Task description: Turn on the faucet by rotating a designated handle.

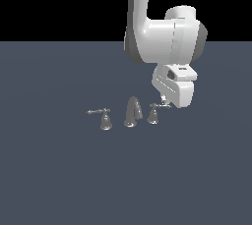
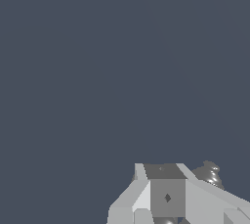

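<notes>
Touching handle (image 1: 153, 115): gripper (image 1: 165, 103) above

Honestly not much else here. There's just a flat, matte slate-blue floor (image 1: 54, 180) running edge to edge, no marks or texture on it. Behind it, up at 12 o'clock in the exterior view, a plain black backdrop (image 1: 59, 3) meets it in a straight horizon line. The wrist view shows the same slate-blue surface filling almost everything.
</notes>
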Available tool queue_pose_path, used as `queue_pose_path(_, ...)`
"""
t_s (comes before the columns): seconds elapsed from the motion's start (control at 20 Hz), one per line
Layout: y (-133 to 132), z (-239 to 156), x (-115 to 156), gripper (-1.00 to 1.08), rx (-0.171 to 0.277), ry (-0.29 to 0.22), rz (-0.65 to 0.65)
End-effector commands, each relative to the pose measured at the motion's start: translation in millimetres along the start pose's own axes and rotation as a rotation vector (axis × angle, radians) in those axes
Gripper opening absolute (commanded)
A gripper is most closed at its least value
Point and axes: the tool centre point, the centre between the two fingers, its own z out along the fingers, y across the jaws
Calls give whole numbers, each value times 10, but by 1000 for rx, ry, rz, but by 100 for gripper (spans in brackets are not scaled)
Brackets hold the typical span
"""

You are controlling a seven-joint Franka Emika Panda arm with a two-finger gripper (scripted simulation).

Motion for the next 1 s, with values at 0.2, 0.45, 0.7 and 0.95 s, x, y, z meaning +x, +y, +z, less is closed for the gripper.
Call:
queue_pose_path(0.2, 276, -2, -29, -100, -13, -4, 8)
queue_pose_path(0.45, 420, -5, -45, -100, -14, -3, 12)
queue_pose_path(0.7, 397, 0, -169, -100, -4, 0, 5)
queue_pose_path(0.95, 521, -4, -313, -100, -10, -2, 9)
